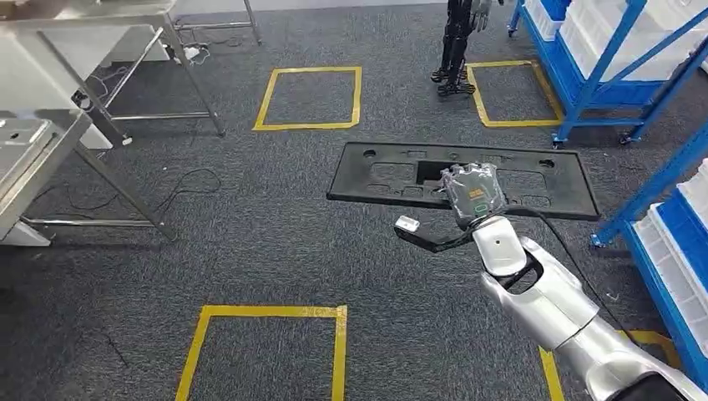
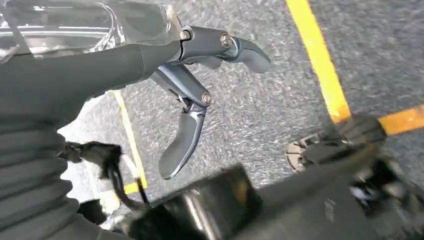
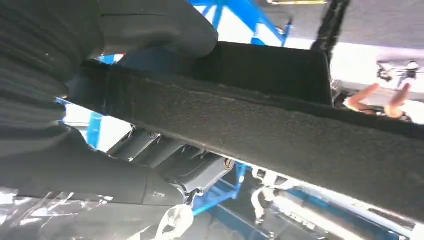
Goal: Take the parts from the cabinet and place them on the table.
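My right robot hand [image 1: 474, 194] grasps the long black part [image 1: 392, 180] crosswise, the bench [image 1: 21, 150] far left, my left robot hand [image 2: 200, 95] released.

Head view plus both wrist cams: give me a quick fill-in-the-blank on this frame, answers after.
1. The long black panel is held by the robot's ____ hand.
2. The squares taped on the carpet are ____ in colour.
3. The racks holding white bins are painted ____.
4. The left hand holds ____.

Missing words: right; yellow; blue; nothing
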{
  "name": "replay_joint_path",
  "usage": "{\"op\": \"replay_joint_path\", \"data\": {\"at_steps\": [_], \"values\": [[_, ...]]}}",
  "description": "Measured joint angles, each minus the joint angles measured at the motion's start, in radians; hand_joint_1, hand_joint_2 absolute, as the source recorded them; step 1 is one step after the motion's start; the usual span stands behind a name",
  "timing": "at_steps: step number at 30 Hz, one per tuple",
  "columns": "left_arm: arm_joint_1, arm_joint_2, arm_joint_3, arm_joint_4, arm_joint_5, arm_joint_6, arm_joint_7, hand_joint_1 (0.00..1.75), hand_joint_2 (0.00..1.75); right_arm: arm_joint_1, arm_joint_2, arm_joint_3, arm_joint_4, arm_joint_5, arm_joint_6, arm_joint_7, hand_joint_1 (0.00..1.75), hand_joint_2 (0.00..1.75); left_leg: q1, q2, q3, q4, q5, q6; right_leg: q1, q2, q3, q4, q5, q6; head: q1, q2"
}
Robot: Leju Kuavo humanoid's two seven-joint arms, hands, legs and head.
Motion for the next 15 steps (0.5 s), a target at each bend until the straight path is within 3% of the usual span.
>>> {"op": "replay_joint_path", "data": {"at_steps": [1, 2, 3, 5, 6, 7, 8, 9, 10, 11, 12, 13, 15], "values": [[0.005, 0.0, 0.004, 0.0, 0.0, 0.001, -0.001, 0.0, 1.75, 0.001, -0.002, -0.002, 0.001, 0.0, 0.0, 0.0, 1.75, 1.75, 0.013, -0.014, 0.023, -0.026, 0.012, -0.004, -0.001, 0.051, -0.003, 0.02, -0.016, -0.002, 0.0, 0.0], [0.005, 0.0, 0.007, 0.0, 0.0, 0.001, -0.002, 0.0, 1.75, 0.001, -0.001, -0.002, -0.001, 0.0, -0.001, 0.0, 1.75, 1.75, 0.019, -0.022, 0.03, -0.029, 0.014, 0.005, 0.001, 0.095, -0.025, 0.072, -0.043, -0.005, 0.001, 0.0], [0.002, 0.0, 0.008, 0.0, 0.0, 0.001, -0.002, 0.0, 1.75, 0.001, -0.002, -0.002, 0.0, 0.0, -0.002, 0.0, 1.75, 1.75, 0.02, -0.031, 0.034, -0.03, 0.012, 0.007, 0.002, 0.114, -0.057, 0.139, -0.072, -0.005, 0.0, 0.0], [-0.003, -0.005, 0.009, 0.0, -0.001, -0.003, -0.002, 0.0, 1.75, 0.005, -0.009, -0.002, 0.001, 0.0, 0.0, 0.0, 1.75, 1.75, 0.02, -0.063, 0.037, -0.029, 0.009, 0.01, 0.002, 0.125, -0.149, 0.294, -0.126, 0.001, 0.0, 0.0], [-0.002, -0.008, 0.01, 0.0, -0.002, -0.004, -0.002, 0.0, 1.75, 0.009, -0.01, -0.002, 0.001, -0.001, 0.0, 0.0, 1.75, 1.75, 0.022, -0.079, 0.037, -0.028, 0.008, 0.008, 0.001, 0.125, -0.175, 0.32, -0.122, 0.005, 0.0, 0.0], [-0.001, -0.01, 0.01, 0.0, -0.004, -0.006, -0.002, 0.0, 1.75, 0.011, -0.01, -0.002, 0.001, -0.001, 0.0, 0.0, 1.75, 1.75, 0.025, -0.09, 0.038, -0.026, 0.006, 0.006, -0.001, 0.125, -0.177, 0.305, -0.103, 0.008, 0.0, 0.0], [0.0, -0.011, 0.01, 0.0, -0.004, -0.006, -0.002, 0.0, 1.75, 0.011, -0.01, -0.002, 0.001, -0.002, 0.0, 0.0, 1.75, 1.75, 0.03, -0.103, 0.038, -0.023, 0.003, 0.001, -0.003, 0.125, -0.161, 0.257, -0.066, 0.012, 0.0, 0.0], [0.0, -0.011, 0.01, 0.0, -0.006, -0.006, -0.002, 0.0, 1.75, 0.011, -0.01, -0.002, 0.001, -0.002, 0.0, 0.0, 1.75, 1.75, 0.039, -0.123, 0.038, -0.009, -0.006, -0.011, -0.012, 0.131, -0.112, 0.144, 0.004, 0.024, 0.001, 0.0], [0.0, -0.011, 0.01, 0.0, -0.009, -0.006, -0.002, 0.0, 1.75, 0.01, -0.01, -0.002, 0.001, -0.002, 0.0, 0.0, 1.75, 1.75, 0.046, -0.137, 0.035, 0.009, -0.018, -0.02, -0.023, 0.151, -0.069, 0.055, 0.049, 0.037, 0.001, 0.0], [0.001, -0.011, 0.01, 0.0, -0.013, -0.006, -0.002, 0.0, 1.75, 0.014, -0.012, -0.002, 0.001, -0.002, 0.0, 0.0, 1.75, 1.75, 0.05, -0.144, 0.027, 0.025, -0.029, -0.03, -0.027, 0.187, -0.056, 0.037, 0.033, 0.048, 0.0, 0.0], [0.0, -0.003, 0.01, 0.0, -0.015, -0.006, -0.002, 0.0, 1.75, 0.011, -0.017, -0.001, 0.002, -0.003, 0.001, 0.002, 1.75, 1.75, 0.043, -0.156, 0.017, 0.045, -0.04, -0.035, -0.028, 0.197, -0.057, 0.033, 0.029, 0.038, 0.003, -0.001], [0.001, -0.006, 0.01, 0.0, -0.019, -0.007, -0.002, 0.0, 1.75, 0.013, -0.014, -0.002, 0.001, -0.003, 0.0, 0.001, 1.75, 1.75, 0.045, -0.159, 0.009, 0.055, -0.04, -0.036, -0.025, 0.175, -0.06, 0.039, 0.03, 0.02, 0.001, -0.001], [0.007, -0.008, 0.01, 0.0, -0.019, -0.006, -0.002, 0.0, 1.75, 0.015, -0.01, -0.001, 0.001, -0.003, 0.001, 0.002, 1.75, 1.75, 0.044, -0.164, 0.004, 0.049, -0.038, -0.038, -0.022, 0.156, -0.063, 0.042, 0.029, 0.016, 0.0, 0.0]]}}
